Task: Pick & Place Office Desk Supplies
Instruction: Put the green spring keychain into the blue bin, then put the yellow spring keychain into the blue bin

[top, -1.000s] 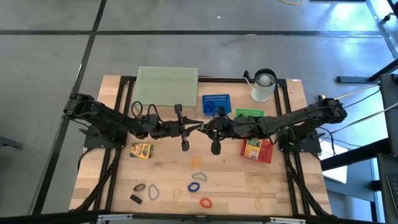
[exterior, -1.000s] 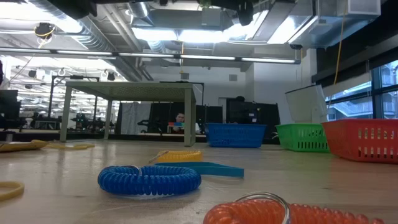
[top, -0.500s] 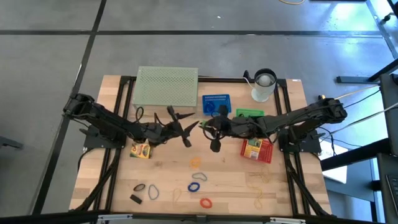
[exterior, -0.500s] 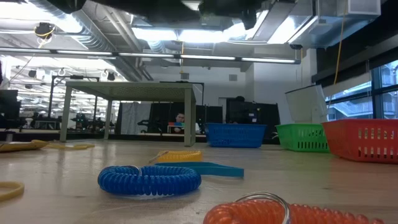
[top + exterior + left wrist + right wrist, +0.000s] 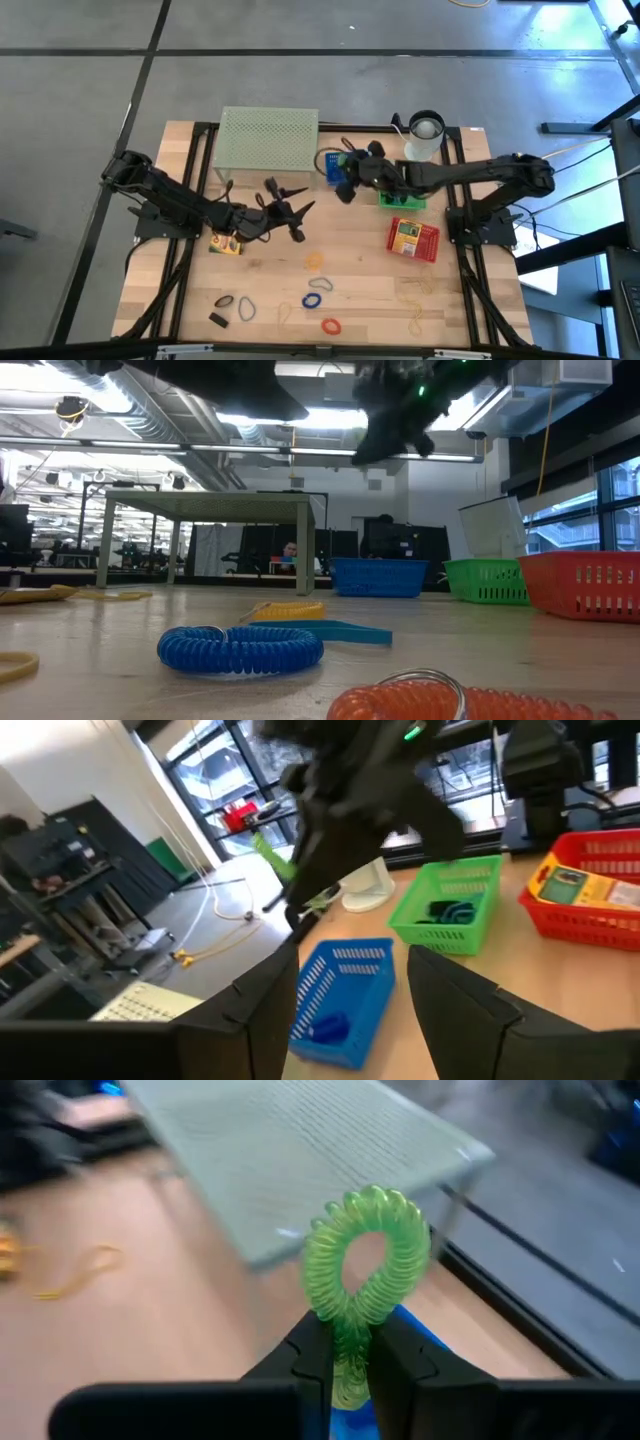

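My right gripper (image 5: 343,183) is up over the blue basket (image 5: 350,163) at the table's far middle, shut on a green coiled loop (image 5: 365,1265). My left gripper (image 5: 291,211) hovers open and empty left of centre; its wrist view looks between its fingers (image 5: 345,960) at the blue basket (image 5: 340,995). Loose supplies lie on the near half of the table: a blue coil (image 5: 320,283), an orange-red coil (image 5: 331,325), an orange band (image 5: 315,261), a black clip (image 5: 218,320) and a small yellow-green box (image 5: 227,241). My right gripper pinches the lower part of the green coiled loop (image 5: 346,1325) between its two fingers. The rest of the loop stands out past the fingertips as a round ring. It is lifted clear of the table and the basket.
A green basket (image 5: 402,190) and a red basket (image 5: 413,240) stand right of the blue one, a white desk lamp behind them. The pale green mesh stand (image 5: 268,138) fills the far left. Thin yellow bands (image 5: 415,292) lie near right.
The two grippers met at the table's middle. My left gripper has opened, let go and drawn back a little toward the left edge. My right gripper has swung toward the far edge to above the blue basket, carrying the green loop.
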You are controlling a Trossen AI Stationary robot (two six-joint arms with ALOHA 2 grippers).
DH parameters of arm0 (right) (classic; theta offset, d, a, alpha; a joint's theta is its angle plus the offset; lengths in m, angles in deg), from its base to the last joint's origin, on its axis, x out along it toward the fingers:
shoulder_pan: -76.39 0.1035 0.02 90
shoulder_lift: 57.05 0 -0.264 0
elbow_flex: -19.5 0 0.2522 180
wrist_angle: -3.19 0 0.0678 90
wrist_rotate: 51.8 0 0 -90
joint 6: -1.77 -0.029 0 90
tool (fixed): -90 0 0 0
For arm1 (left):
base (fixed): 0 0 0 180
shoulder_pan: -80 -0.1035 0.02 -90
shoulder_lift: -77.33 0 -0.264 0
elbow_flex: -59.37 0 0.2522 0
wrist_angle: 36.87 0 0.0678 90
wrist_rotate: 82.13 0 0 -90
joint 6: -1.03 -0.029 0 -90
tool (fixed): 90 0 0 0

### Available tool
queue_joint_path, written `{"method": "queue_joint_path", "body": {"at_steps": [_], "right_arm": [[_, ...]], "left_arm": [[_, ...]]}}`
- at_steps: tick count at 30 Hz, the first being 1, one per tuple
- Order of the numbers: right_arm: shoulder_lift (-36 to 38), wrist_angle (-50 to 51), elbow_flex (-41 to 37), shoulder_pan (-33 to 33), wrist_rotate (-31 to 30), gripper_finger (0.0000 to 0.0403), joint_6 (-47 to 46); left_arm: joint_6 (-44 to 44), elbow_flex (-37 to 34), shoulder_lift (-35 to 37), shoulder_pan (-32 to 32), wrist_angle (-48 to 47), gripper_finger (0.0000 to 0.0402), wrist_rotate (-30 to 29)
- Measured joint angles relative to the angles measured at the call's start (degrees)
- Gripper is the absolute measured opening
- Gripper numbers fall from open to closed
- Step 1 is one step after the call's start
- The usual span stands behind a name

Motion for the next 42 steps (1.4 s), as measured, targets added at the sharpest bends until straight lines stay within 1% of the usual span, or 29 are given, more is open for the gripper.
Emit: {"method": "queue_joint_path", "body": {"at_steps": [2, 8, 14, 18, 21, 25, 28, 33, 36, 38, 40, 42], "right_arm": [[-1.5, 0.6, 0.0, -2.5, 0.2, 0.0041, -1.9], [-8.2, 1.8, 0.0, -8.7, 6.7, 0.0042, -5.3], [-14.3, 1.7, -0.1, -11.2, 8.1, 0.0043, -6.3], [-16.1, 1.7, -0.1, -11.7, 11.1, 0.0044, -6.8], [-16.3, 1.7, -0.1, -11.6, 11.4, 0.0057, -7.0], [-16.3, 1.7, -0.1, -11.7, 11.4, 0.0097, -7.0], [-16.3, 1.7, -0.1, -11.6, 11.4, 0.0135, -7.0], [-16.3, 1.6, -0.1, -11.6, 11.3, 0.0198, -7.0], [-16.3, 1.7, -0.1, -11.6, 11.3, 0.0229, -7.1], [-16.0, 1.8, -0.1, -11.6, 12.7, 0.0246, -7.2], [-15.2, 1.7, -0.1, -11.6, 14.4, 0.0257, -7.2], [-13.9, 2.6, -0.1, -11.6, 16.7, 0.0263, -7.2]], "left_arm": [[1.3, 0.0, 0.0, 0.6, -0.7, 0.0183, 0.0], [1.9, 0.0, 0.0, 2.4, -2.0, 0.0183, -0.1], [1.9, 0.0, 0.0, 3.8, -2.6, 0.0182, -0.5], [2.6, 0.0, 0.0, 4.3, -2.7, 0.0182, -0.6], [4.9, 0.0, 0.0, 4.3, -3.1, 0.0182, -0.5], [9.9, 0.0, 0.0, 4.3, -6.9, 0.0182, 1.2], [15.6, 0.0, 0.0, 4.3, -11.4, 0.0182, 5.2], [22.6, 0.0, 0.0, 3.8, -18.5, 0.0186, 17.5], [24.4, 0.0, 0.0, 3.1, -21.2, 0.0187, 26.1], [24.4, 0.0, 0.0, 2.7, -22.1, 0.0187, 31.3], [24.4, 0.0, 0.0, 2.3, -22.5, 0.0187, 34.9], [24.3, 0.0, 0.0, 1.7, -22.5, 0.0187, 36.8]]}}
